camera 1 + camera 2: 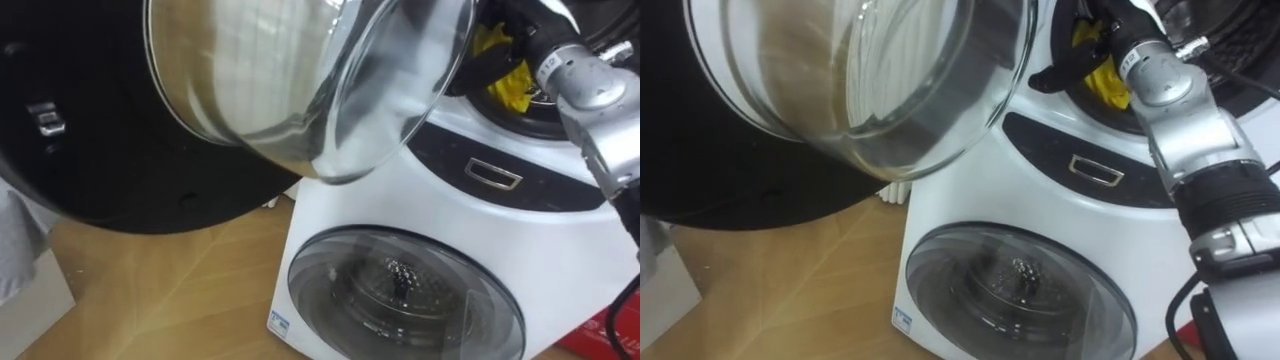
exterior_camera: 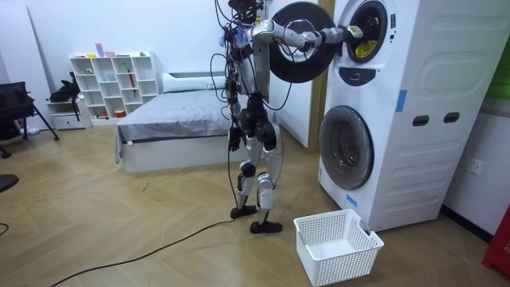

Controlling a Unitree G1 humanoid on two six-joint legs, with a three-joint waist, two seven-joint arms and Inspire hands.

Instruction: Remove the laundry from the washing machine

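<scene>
At the open upper drum of the white washing machine [image 2: 414, 119] we have our right arm stretched out. Our right hand [image 1: 1072, 64] sits in the mouth of the drum, right against a yellow garment [image 1: 515, 85]. The dark hand lies across the cloth, with yellow showing above and below it. Whether it has closed on the fabric or merely rests on it we cannot tell (the drum's rim and the folds hide too much). The yellow garment is inside the upper drum, bunched at the front of the opening.

The upper door [image 1: 300, 80] is swung wide toward our left. Its bulging glass bowl, set in a broad black ring, looms across the top of our eye views. Below the drum runs a dark panel [image 1: 440, 150] with a small metal-edged handle [image 1: 493, 173]. Below that the lower door [image 1: 405, 295] is closed, with perforated metal visible through its glass.

From the room view we stand upright on the wooden floor [image 2: 119, 223], facing the machine's front. Our left hand [image 2: 233, 142] hangs down beside the hip, well apart from the machine, and it is open. A white laundry basket [image 2: 351, 259] sits on the floor just beside the machine's base, near our feet. Behind us stand a bed [image 2: 171, 119] and a white shelf unit [image 2: 111, 84] against the far wall.
</scene>
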